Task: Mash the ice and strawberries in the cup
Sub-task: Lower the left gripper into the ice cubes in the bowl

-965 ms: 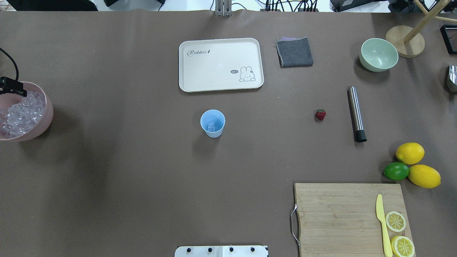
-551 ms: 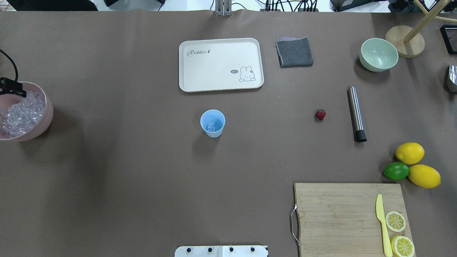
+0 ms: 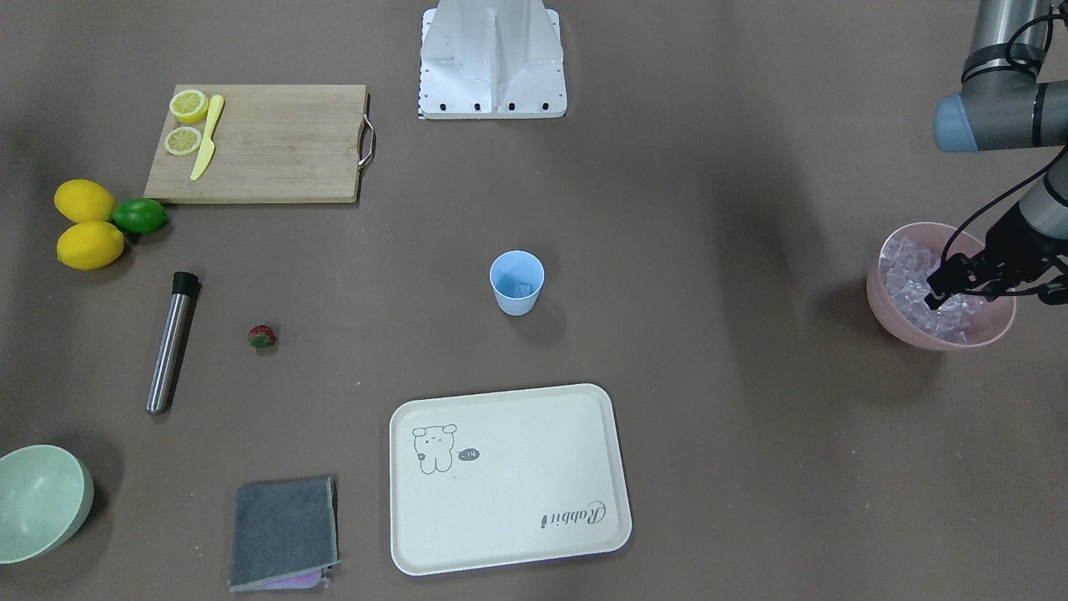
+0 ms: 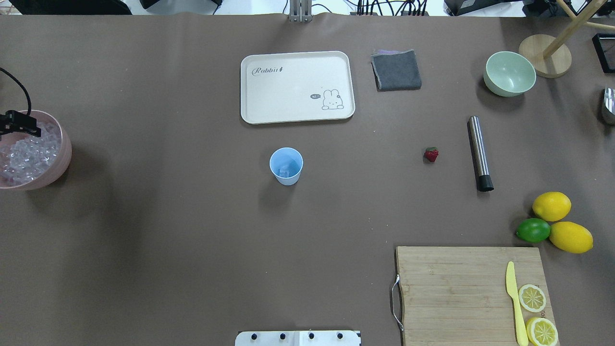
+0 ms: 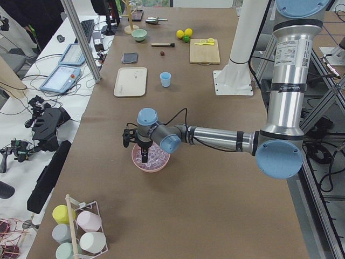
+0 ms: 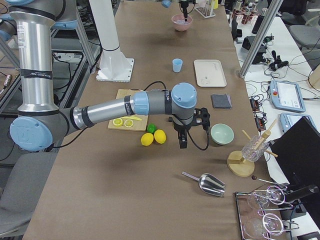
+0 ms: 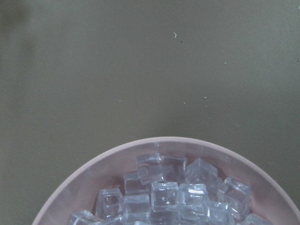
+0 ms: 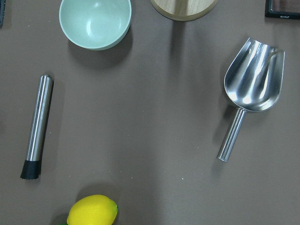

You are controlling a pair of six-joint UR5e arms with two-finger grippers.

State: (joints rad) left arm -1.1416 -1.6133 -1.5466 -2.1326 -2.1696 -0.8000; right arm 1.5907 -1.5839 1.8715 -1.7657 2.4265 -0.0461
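The light-blue cup (image 4: 286, 166) stands upright mid-table with one clear ice cube (image 4: 284, 170) in it. The strawberry (image 4: 431, 154) lies on the table to its right, near a steel muddler (image 4: 480, 154). More ice (image 4: 29, 154) fills the pink bowl (image 4: 65, 144) at the left edge. My left gripper (image 3: 936, 295) hangs over this bowl just above the ice (image 7: 164, 192); it is open. My right gripper (image 6: 182, 142) hovers over the table between the lemons and the green bowl; it is open.
A cream tray (image 4: 297, 86) and a grey cloth (image 4: 396, 70) lie behind the cup. A pale green bowl (image 4: 509, 73) and a wooden stand (image 4: 545, 55) sit at the back right. A cutting board (image 4: 456, 288), two lemons, a lime (image 4: 533, 230) and a metal scoop (image 8: 251, 89) are on the right.
My left gripper has shifted slightly over the pink bowl. Nothing else has moved.
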